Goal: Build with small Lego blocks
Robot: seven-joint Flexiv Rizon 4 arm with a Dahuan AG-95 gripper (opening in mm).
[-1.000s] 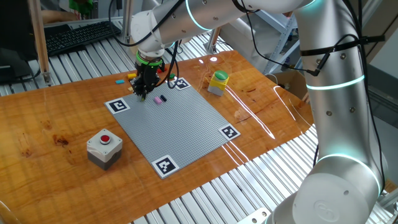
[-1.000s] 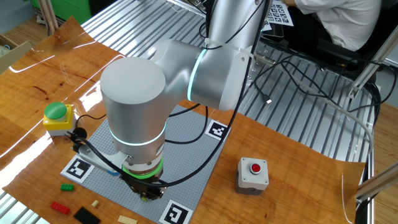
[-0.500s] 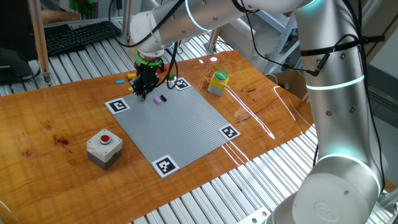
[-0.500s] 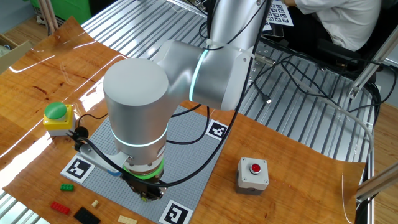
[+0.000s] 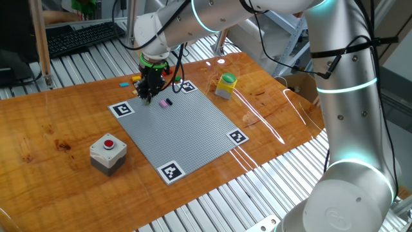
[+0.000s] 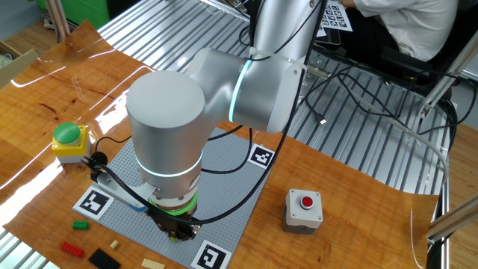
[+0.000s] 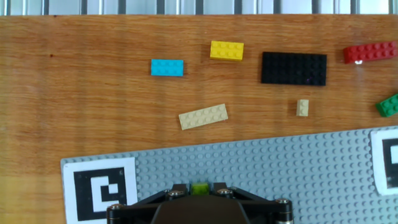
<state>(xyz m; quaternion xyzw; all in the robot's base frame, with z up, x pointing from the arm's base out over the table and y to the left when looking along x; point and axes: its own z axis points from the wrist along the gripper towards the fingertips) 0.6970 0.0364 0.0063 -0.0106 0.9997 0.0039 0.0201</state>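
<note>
Gripper (image 5: 147,100) points straight down at the grey baseplate (image 5: 187,129), near the corner that carries one of the black-and-white markers (image 5: 122,109). You see its jaws drawn narrow, and in the hand view a small lime-green brick (image 7: 200,188) sits between the fingertips, right at the plate's studs; whether it is already pressed on you cannot tell.

On the plate, just beside the gripper, lie a pink brick (image 5: 163,103) and a black brick (image 5: 170,100), close together.

Look past the plate's edge in the hand view and you find the loose Lego blocks on the bare wood of the desk (image 7: 87,87): a light blue brick (image 7: 167,68), a yellow brick (image 7: 226,50), a large black plate piece (image 7: 293,68), a red bar (image 7: 369,52) at the frame's edge, a green brick (image 7: 388,104) partly cut off, a long tan plate (image 7: 203,116) lying tilted, and a tiny tan piece (image 7: 302,107). None of them touch each other.

From the other fixed view the arm's thick joint hides most of the gripper (image 6: 176,236); you still see the red bar (image 6: 72,248), the green brick (image 6: 78,224) and the black piece (image 6: 103,259) along the near edge.

Elsewhere on the desk stand a yellow box with a green round top (image 5: 226,86) and a grey box with a red button (image 5: 107,153), both well apart from the gripper.
</note>
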